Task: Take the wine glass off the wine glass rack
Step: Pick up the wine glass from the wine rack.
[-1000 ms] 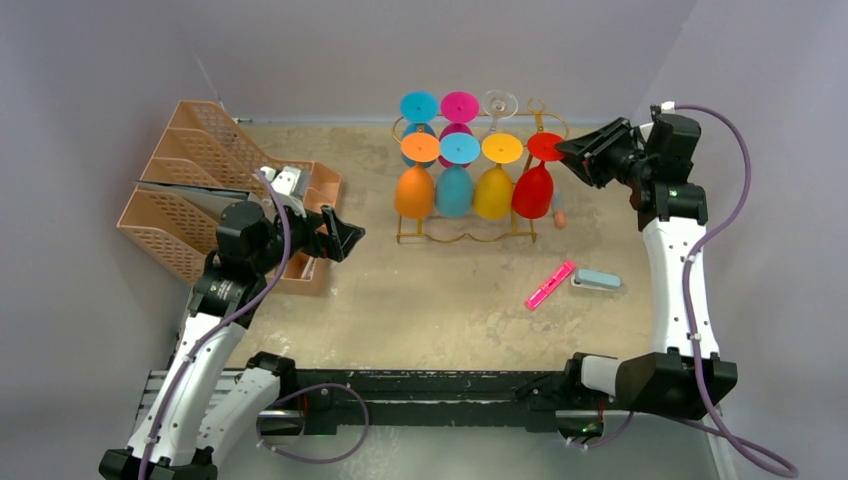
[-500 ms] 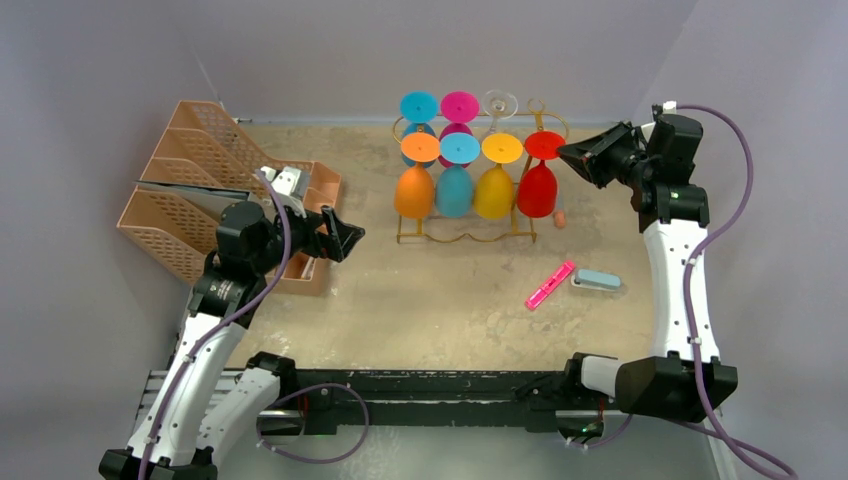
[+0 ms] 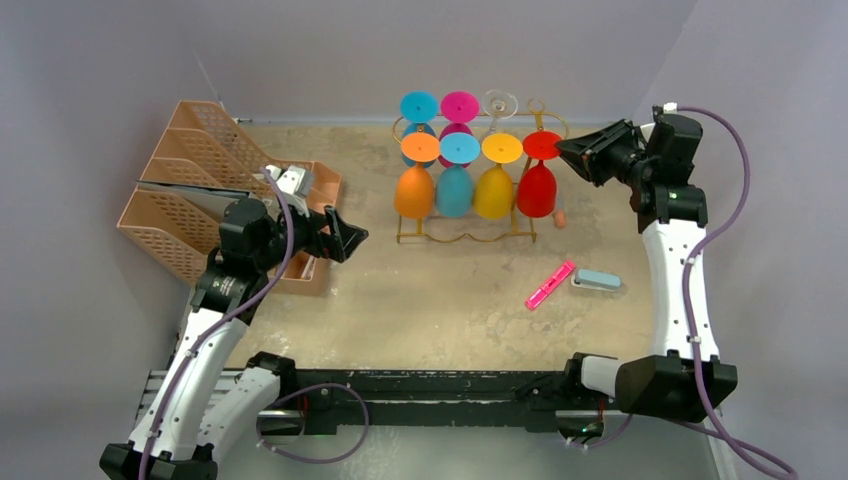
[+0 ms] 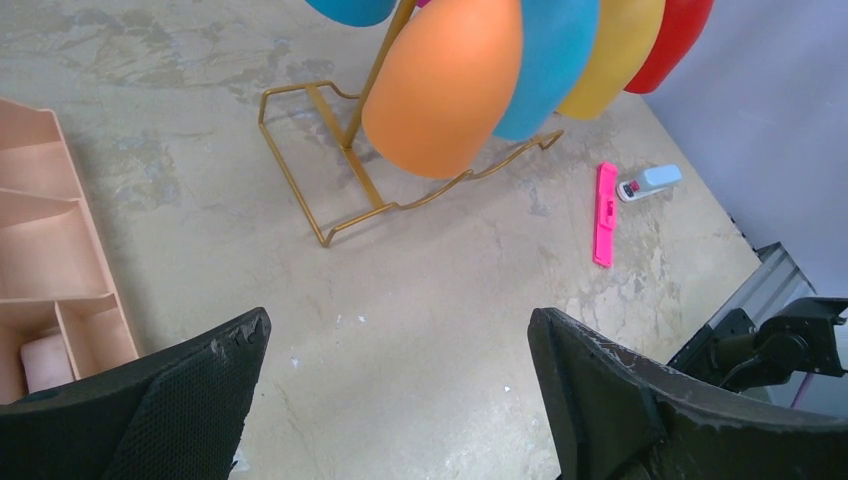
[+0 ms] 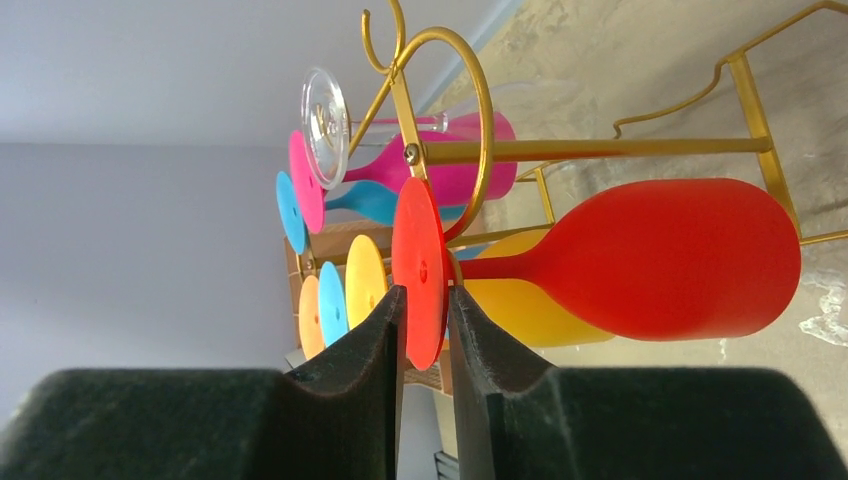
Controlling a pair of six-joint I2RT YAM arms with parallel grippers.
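Right arm (image 3: 672, 262) stretched level, upper right; right fingers (image 5: 370, 350) straddle red wine glass (image 5: 660, 258) foot (grip unclear); left fingers (image 4: 200, 400) splayed.

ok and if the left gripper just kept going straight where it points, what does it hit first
Probably the orange glass hanging in the wine glass rack, since the open left gripper points nearly level at it. Depth is unclear.
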